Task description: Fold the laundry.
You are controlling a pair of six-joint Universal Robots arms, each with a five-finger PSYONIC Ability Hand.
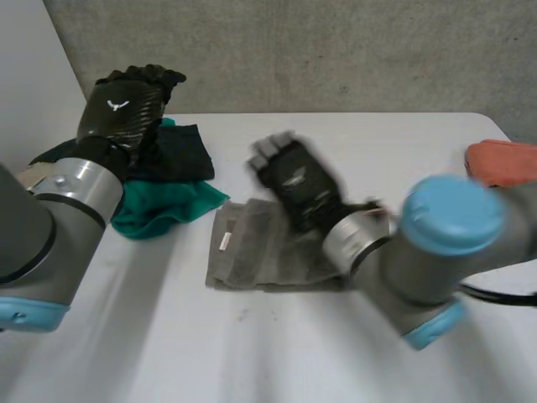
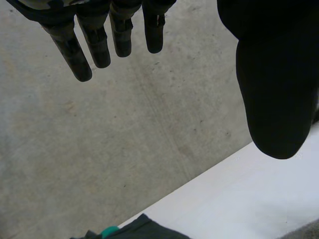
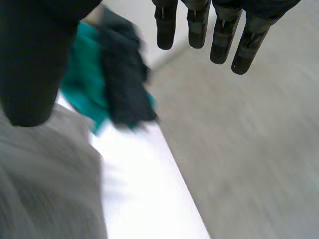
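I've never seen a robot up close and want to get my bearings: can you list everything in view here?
table: one, white, bearing all the cloths.
grey towel: one, grey, flat in the table's middle.
teal cloth: one, teal, bunched on the left, beside the grey towel.
dark cloth: one, near black, lying partly on the teal cloth.
orange cloth: one, orange-red, at the table's right edge.
concrete surface: one, grey, beyond the table's far edge.
left robot hand: one, black, open, raised over the dark cloth.
right robot hand: one, black, open, over the grey towel.
arms: two, grey with light-blue caps, left arm and right arm.
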